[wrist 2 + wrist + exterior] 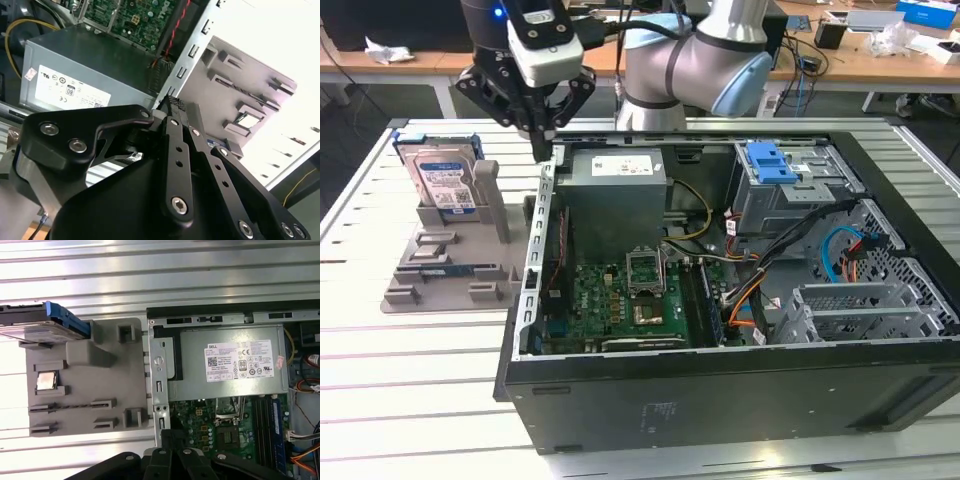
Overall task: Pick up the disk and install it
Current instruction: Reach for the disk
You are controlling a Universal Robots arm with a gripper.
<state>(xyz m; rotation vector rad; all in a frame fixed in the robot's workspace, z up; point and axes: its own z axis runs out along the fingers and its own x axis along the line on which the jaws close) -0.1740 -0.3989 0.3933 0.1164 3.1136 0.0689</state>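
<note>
— What lies nearest the camera?
— The black steel computer case (720,400), laid open on the slatted aluminium tabletop (420,390). Its near wall is seen across the foot of the exterior view.

— And what is met from the exterior view's left onward?
— The flat silver-metal disk with the white-and-blue label and blue side rails (442,178) is found first. It is stood upright in a slot at the far end of a grey plastic fixture (450,270), outside the case. Next, the black gripper (544,148) is hung above the case's wall on that side, near the disk but apart from it. Its fingers are pressed together and nothing is pinched between them. Further right, a grey power supply box (615,185) is seen inside the case. Beyond it, a grey metal drive bay (775,210) is topped by a blue plastic latch piece (770,160).

— Which step is judged to be in hand?
— The approach for the pick-up. The disk is untouched and is not yet installed.

— What is called for by the next move?
— By judgement, the gripper would have to be carried across to the disk and spread wide enough for it. It would then have to be lowered squarely, so that the fixture's grey upright beside the disk is not struck.
</note>
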